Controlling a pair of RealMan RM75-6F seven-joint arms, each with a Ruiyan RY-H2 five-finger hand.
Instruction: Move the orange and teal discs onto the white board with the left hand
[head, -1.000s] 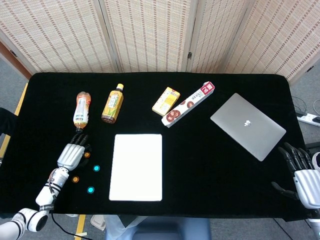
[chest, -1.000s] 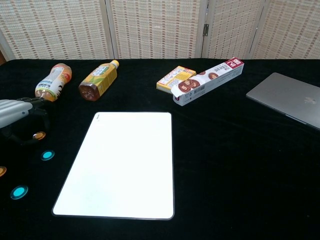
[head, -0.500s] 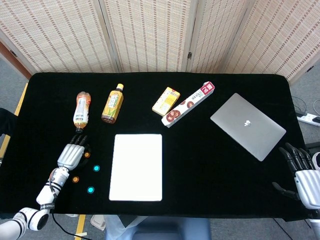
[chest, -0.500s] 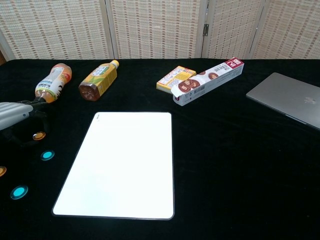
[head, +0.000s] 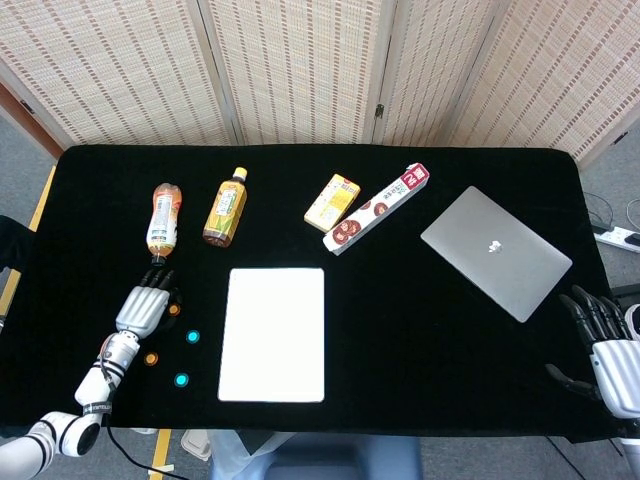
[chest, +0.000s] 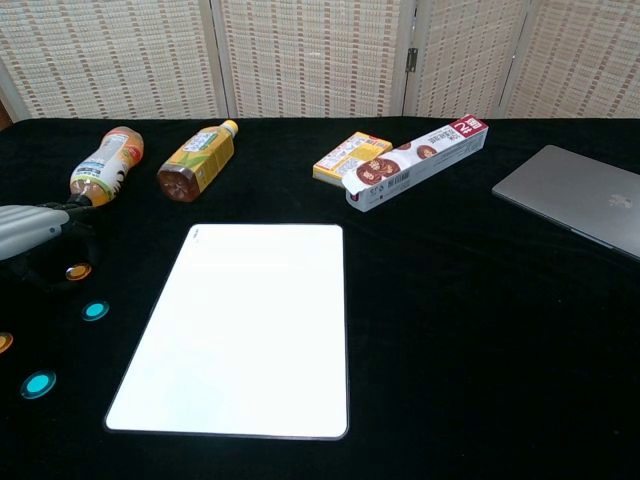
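Observation:
Two orange discs (head: 174, 310) (head: 151, 358) and two teal discs (head: 193, 337) (head: 181, 380) lie on the black table left of the white board (head: 272, 334). My left hand (head: 143, 306) lies low over the table with its fingers stretched toward the bottles. It holds nothing and sits just left of the upper orange disc (chest: 78, 271). In the chest view the left hand (chest: 30, 232) shows at the left edge, above a teal disc (chest: 95, 311). My right hand (head: 610, 352) hangs off the table's right end, fingers spread and empty.
Two bottles (head: 163, 218) (head: 225, 207) lie behind the left hand. A yellow box (head: 332, 201) and a long snack carton (head: 376, 208) sit behind the board. A grey laptop (head: 496, 252) lies closed at the right.
The left forearm has shifted very slightly toward the board. The discs, the board and the right hand have not moved.

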